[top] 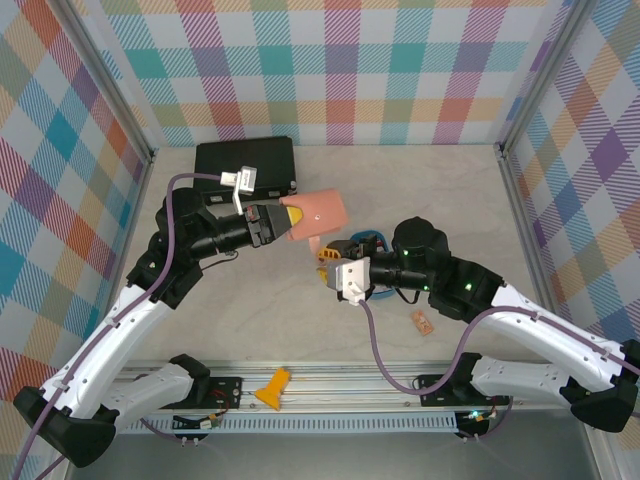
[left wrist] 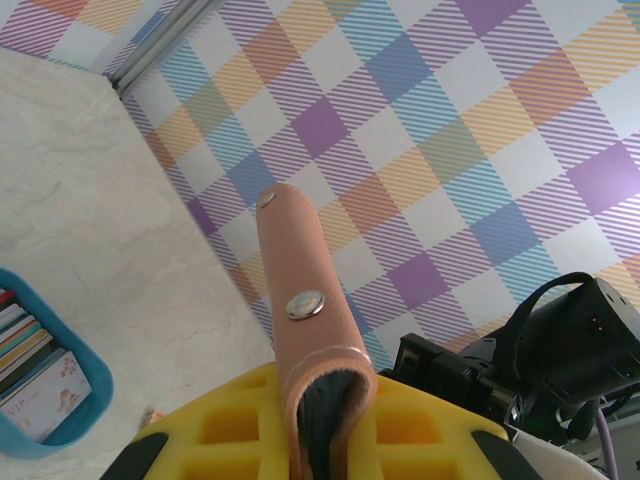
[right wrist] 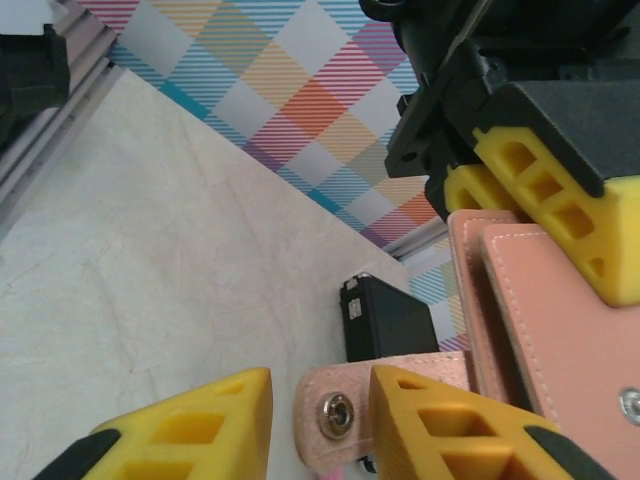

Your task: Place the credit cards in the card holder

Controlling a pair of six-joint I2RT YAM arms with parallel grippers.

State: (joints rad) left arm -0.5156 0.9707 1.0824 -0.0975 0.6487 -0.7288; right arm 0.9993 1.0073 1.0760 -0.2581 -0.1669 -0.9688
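- Left gripper (top: 292, 218): jaws clamped tight on one end of the card holder (top: 318, 212). The holder is held up clear of the surface (top: 280, 320), folded shut, with a snap stud showing on its outer face.
- Right gripper (right wrist: 320, 398): jaws partly parted on either side of the holder's snap tab (right wrist: 335, 415). One yellow finger (right wrist: 450, 425) is against the tab and the other stands just off it.
- Blue tray (left wrist: 100, 390): on the surface below the holder, with the credit cards (left wrist: 35, 375) stacked on edge inside it.
- Black case (top: 245, 165): against the far wall, left side.
- Small orange tag (top: 423, 322): on the surface beside the right arm.
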